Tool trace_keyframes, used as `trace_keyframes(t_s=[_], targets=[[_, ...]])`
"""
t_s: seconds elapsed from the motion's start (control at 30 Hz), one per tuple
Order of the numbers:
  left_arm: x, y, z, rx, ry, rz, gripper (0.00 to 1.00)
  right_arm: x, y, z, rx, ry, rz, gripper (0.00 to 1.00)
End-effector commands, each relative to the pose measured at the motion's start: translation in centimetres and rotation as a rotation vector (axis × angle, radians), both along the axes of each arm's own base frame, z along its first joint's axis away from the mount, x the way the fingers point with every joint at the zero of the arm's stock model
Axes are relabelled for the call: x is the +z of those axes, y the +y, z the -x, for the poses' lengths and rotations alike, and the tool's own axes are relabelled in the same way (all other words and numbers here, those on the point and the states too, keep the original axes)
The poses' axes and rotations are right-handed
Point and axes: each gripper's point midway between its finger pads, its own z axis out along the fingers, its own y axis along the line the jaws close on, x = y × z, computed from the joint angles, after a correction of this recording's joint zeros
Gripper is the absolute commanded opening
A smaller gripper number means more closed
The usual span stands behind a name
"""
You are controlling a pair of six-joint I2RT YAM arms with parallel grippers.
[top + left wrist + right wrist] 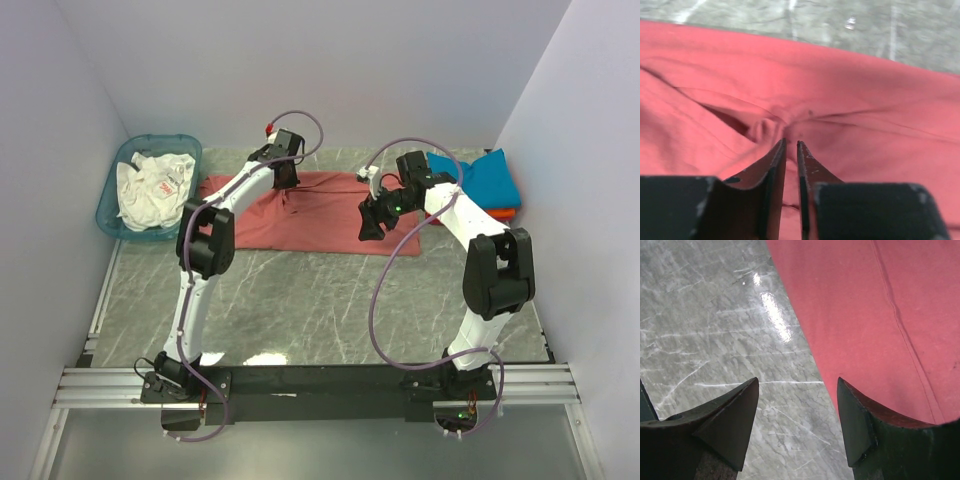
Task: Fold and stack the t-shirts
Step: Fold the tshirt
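The dusty-red t-shirt lies spread flat at the back middle of the table. My left gripper is down over its upper middle. In the left wrist view the gripper is nearly shut, just above a puckered fold of the red t-shirt, with creases running out from the fold. My right gripper is open at the shirt's front right edge. In the right wrist view the gripper straddles the edge of the red t-shirt, one finger over marble and the other over cloth. A folded teal-blue shirt lies on an orange one at the back right.
A translucent teal basket holding white cloth stands at the back left. White walls close in the left, back and right sides. The grey marble tabletop stretches in front of the red shirt down to the arm bases.
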Motion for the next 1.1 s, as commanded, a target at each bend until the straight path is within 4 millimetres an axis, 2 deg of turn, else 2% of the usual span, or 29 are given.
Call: trace_keyframes(t_s=[0.0,0.23,0.57,1.07], targets=[[0.8,1.4,-0.7,0.074,-0.023,-0.045,0.22,1.9,0.4,0.1,0.01,-0.05,-0.033,0.71],[-0.2,1.8,-1.3,0.085,-0.011,-0.082,0.25,2.1,0.3,0.1,0.01,-0.054,-0.035,0.71],[0.2,2.7,-1.7,0.108,-0.031,-0.12,0.31,1.8,0.1,0.1,0.007,-0.044,-0.036,0.72],[-1.4,2.4,-1.9,0.073,0.002,-0.123,0.32,2.2,0.1,0.0,0.01,-0.053,-0.041,0.72]])
